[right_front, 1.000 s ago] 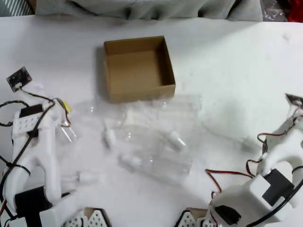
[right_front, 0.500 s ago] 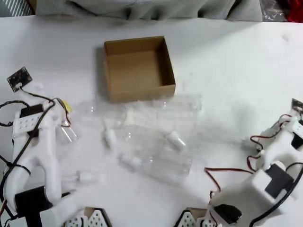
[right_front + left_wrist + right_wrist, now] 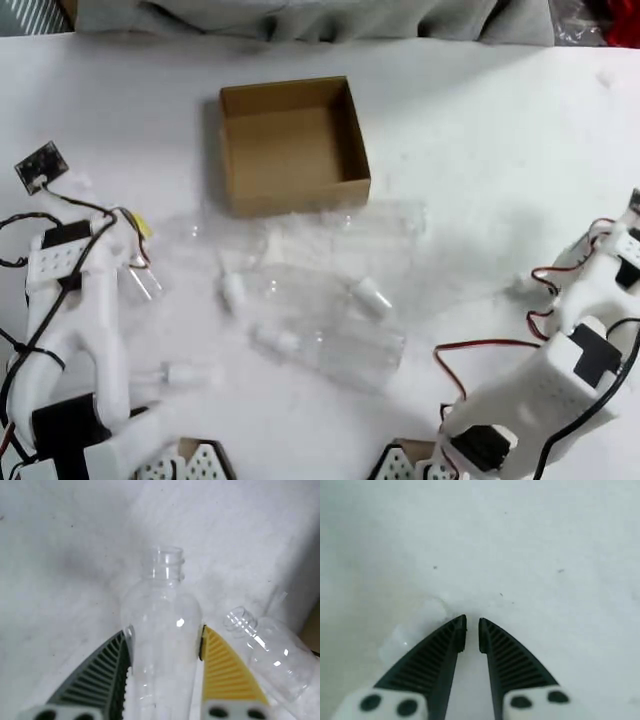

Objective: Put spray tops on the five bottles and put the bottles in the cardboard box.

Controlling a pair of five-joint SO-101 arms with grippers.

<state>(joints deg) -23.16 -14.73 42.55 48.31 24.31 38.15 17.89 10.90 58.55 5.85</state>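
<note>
My left gripper (image 3: 165,640) is shut on a clear, uncapped bottle (image 3: 162,610), its grey and yellow fingers pressing the bottle's sides. From above, that bottle (image 3: 143,283) lies at the table's left by the left arm. A second open bottle (image 3: 267,652) lies close beside it. My right gripper (image 3: 472,627) is shut just above the white table with nothing between its black fingers. A white spray top (image 3: 412,632) lies next to one finger, also seen at the right as the spray top (image 3: 520,290). The cardboard box (image 3: 292,190) stands open at the back centre.
Several clear bottles (image 3: 340,355) lie in a heap in front of the box, with loose white spray tops (image 3: 372,297) among them and one spray top (image 3: 180,376) nearer the front left. Red and black cables hang from both arms. The table's right side is bare white but for a spray top.
The right arm has moved only a little, and its wrist is still at the table's right. The left arm and its bottle have not moved.
</note>
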